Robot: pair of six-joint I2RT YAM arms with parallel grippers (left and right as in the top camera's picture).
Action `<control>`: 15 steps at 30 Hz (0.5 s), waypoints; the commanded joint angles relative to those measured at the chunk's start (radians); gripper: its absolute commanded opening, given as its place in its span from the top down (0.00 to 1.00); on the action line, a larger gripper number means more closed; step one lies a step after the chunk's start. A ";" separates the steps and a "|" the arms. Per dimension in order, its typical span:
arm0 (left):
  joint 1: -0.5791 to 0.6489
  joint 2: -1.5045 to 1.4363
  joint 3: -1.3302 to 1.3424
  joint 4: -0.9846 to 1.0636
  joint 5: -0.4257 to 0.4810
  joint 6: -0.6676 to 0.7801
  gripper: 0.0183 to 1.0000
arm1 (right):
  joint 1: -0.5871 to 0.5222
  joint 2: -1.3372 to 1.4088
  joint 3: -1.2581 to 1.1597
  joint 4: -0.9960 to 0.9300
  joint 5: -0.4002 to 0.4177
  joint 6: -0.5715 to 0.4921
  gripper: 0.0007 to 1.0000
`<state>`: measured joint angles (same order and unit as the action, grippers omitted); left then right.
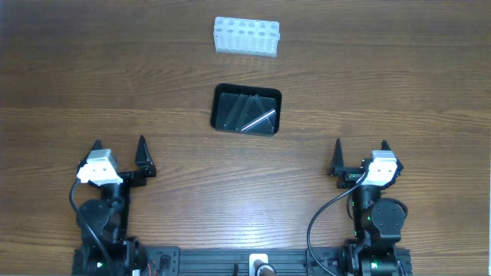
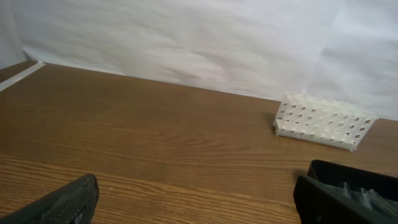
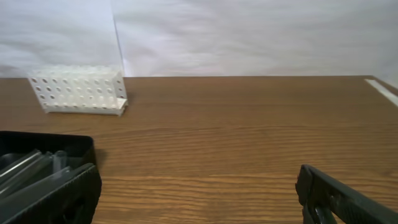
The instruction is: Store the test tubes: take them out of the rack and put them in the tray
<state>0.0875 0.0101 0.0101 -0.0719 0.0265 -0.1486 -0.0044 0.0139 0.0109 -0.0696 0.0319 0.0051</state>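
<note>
Wood-grain worktop [image 1: 115, 77] under a plain white backdrop, and it's quiet out there. Both arms are parked near their bases. The left gripper [image 1: 120, 142] has its jaws spread wide with nothing between them, and the right gripper [image 1: 361, 142] is the same, agape and empty-handed. Both are well apart from the action.

Up the middle sits the black tray [image 1: 247, 87], and beyond it, on the far side from the arms, the white rack [image 1: 245, 36]. The two are near each other but not touching. Inside the tray lie the clear test tubes [image 1: 249, 111], several of them flat on the floor of it.

How far along? I can't make out any tube standing up out of the rack from either wrist view, so by my reading the transfer looks finished or very nearly so. Whether a stray tube hides in a hole, I can't tell.

As for lie: the tubes run on a slant across the tray, long axes roughly parallel, from the near-left corner toward the far-right. Tray and rack both stretch left to right across the worktop.
</note>
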 commanded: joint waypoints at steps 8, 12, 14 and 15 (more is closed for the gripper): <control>0.006 -0.007 -0.004 -0.005 -0.001 0.018 0.00 | -0.007 -0.009 -0.005 -0.005 -0.024 0.039 0.01; 0.006 -0.007 -0.004 -0.005 -0.001 0.018 0.00 | -0.007 -0.009 -0.005 -0.005 -0.024 0.039 0.01; 0.006 -0.007 -0.004 -0.005 -0.001 0.018 0.00 | -0.007 -0.009 -0.005 -0.005 -0.024 0.039 0.01; 0.006 -0.007 -0.004 -0.005 -0.001 0.018 0.00 | -0.007 -0.009 -0.005 -0.005 -0.024 0.039 0.01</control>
<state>0.0875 0.0101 0.0101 -0.0719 0.0265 -0.1486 -0.0044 0.0139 0.0109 -0.0715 0.0166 0.0315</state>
